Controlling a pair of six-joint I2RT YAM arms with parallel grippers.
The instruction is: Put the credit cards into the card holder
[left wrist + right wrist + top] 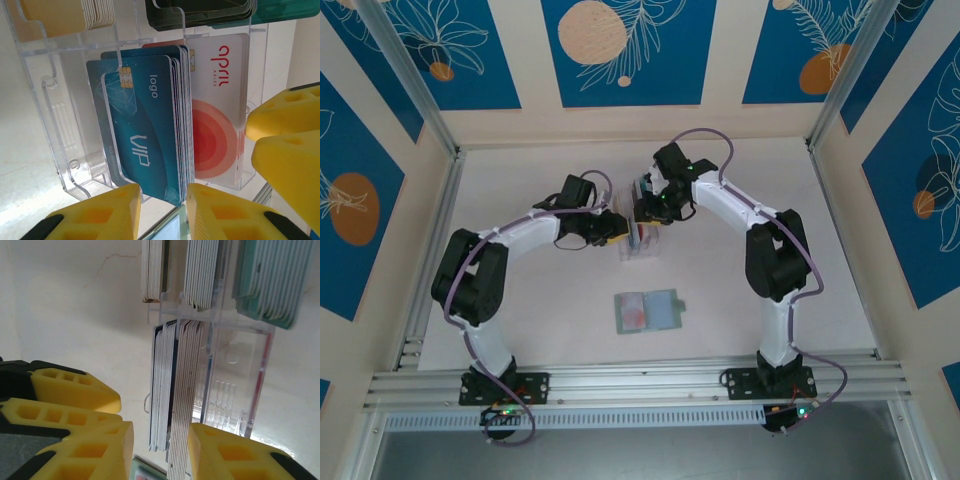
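Note:
The credit cards stand upright in a clear slotted rack (642, 243) mid-table. A teal stack (145, 135) marked VIP is in front, and a white card with red rings (220, 120) stands behind it. My left gripper (615, 230) reaches the rack from the left. It is open, and the teal stack's lower corner lies between its yellow fingers (100, 215). My right gripper (645, 212) comes from the right side, open, its fingers (230, 455) either side of the card edges (175, 405). The card holder (648, 312) lies open and flat nearer the arms, showing pink and light-blue pockets.
More rack slots hold cream cards (65, 15), dark cards (200, 12) and teal-edged cards (265, 280). The two grippers are close together at the rack: the right one's fingers (285, 150) show in the left wrist view. Bare table lies around the holder.

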